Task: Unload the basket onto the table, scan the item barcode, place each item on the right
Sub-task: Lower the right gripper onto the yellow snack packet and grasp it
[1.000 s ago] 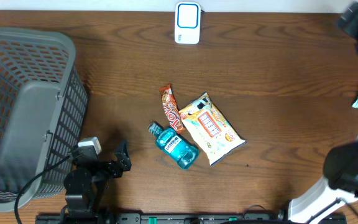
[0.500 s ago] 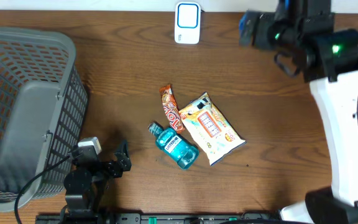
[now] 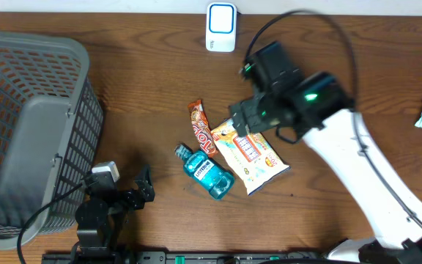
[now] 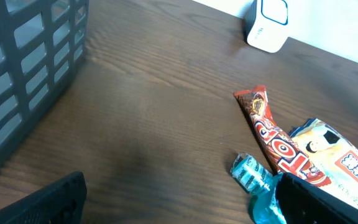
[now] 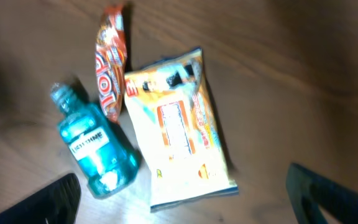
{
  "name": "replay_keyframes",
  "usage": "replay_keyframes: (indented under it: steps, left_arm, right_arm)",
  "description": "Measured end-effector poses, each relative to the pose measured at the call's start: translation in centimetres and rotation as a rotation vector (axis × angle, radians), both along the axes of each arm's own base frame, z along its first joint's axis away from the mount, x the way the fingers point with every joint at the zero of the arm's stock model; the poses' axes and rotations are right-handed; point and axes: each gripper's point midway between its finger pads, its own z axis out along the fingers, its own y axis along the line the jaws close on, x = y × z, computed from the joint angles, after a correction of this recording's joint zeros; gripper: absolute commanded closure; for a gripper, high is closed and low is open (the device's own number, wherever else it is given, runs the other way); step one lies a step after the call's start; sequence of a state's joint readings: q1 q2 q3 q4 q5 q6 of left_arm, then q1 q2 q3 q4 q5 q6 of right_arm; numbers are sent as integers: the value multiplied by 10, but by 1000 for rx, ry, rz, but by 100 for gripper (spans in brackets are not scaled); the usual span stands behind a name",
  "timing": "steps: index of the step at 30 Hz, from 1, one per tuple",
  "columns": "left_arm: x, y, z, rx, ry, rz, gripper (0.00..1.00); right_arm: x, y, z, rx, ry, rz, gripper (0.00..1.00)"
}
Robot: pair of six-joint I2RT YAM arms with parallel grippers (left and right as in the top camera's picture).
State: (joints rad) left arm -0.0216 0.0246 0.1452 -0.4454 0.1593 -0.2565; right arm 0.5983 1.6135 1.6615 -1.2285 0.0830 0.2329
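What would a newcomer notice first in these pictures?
The big white robot arm reaches from the right over the table's middle. Near its black head lie a yellow snack packet, a blue mouthwash bottle and an orange-red candy bar; a grey plastic basket fills the left.

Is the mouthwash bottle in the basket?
No, the mouthwash bottle lies on the table, right of the grey basket.

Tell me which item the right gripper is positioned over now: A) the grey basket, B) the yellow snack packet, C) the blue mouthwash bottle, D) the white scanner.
B: in the overhead view the right gripper is over the upper end of the yellow snack packet, and the right wrist view shows that packet centred between its open fingers, not gripped.
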Motion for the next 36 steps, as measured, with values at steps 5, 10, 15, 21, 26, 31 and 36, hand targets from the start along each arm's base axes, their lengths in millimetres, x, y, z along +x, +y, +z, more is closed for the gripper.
replay_keyframes:
  steps: [5,10,15,21,26,31,36]
  left_arm:
    - [0,0,0,0,0,0,2]
    - [0,0,0,0,0,0,2]
    - [0,0,0,0,0,0,2]
    - [0,0,0,0,0,0,2]
    - [0,0,0,0,0,0,2]
    - [0,0,0,0,0,0,2]
    - [0,0,0,0,0,0,2]
  right_arm:
    - [-1,0,-59,-40,39,19,1]
    - [-11,-6,-94,-75,83,35,1]
    - [-3,-1,-94,-55,48,40,1]
    - [8,6,-91,-25,-1,42,1]
    - [7,3,-110,-65,32,48,1]
    - [1,8,-149,-142,101,80,1]
    - [-12,27,-183,-232,126,156,1]
